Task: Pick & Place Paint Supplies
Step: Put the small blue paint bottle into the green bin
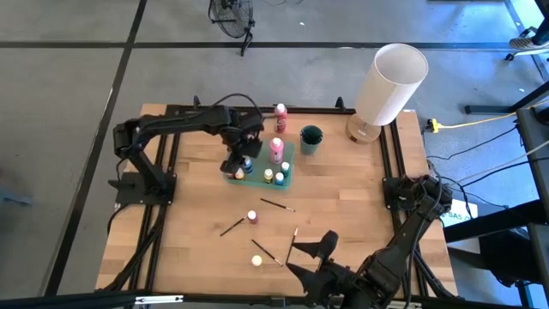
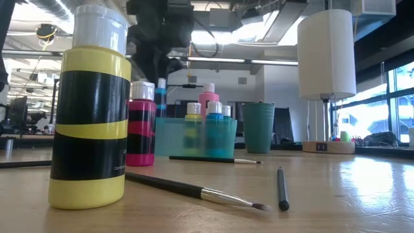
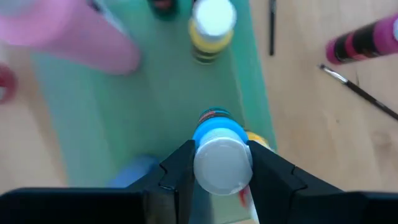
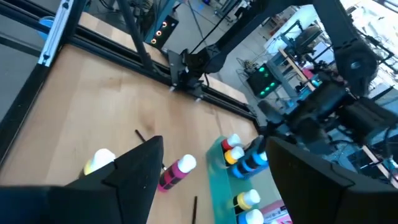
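We are clamping our left gripper on a blue bottle over the teal tray at far centre, lowering it inside. Our right gripper, fingers apart, is waiting near the loose brushes.

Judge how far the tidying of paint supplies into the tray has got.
Done: several bottles stand in the green tray. In hand: the left gripper is shut on a blue bottle over the tray. Left: three bottles and brushes lie on the table; the right gripper waits open.
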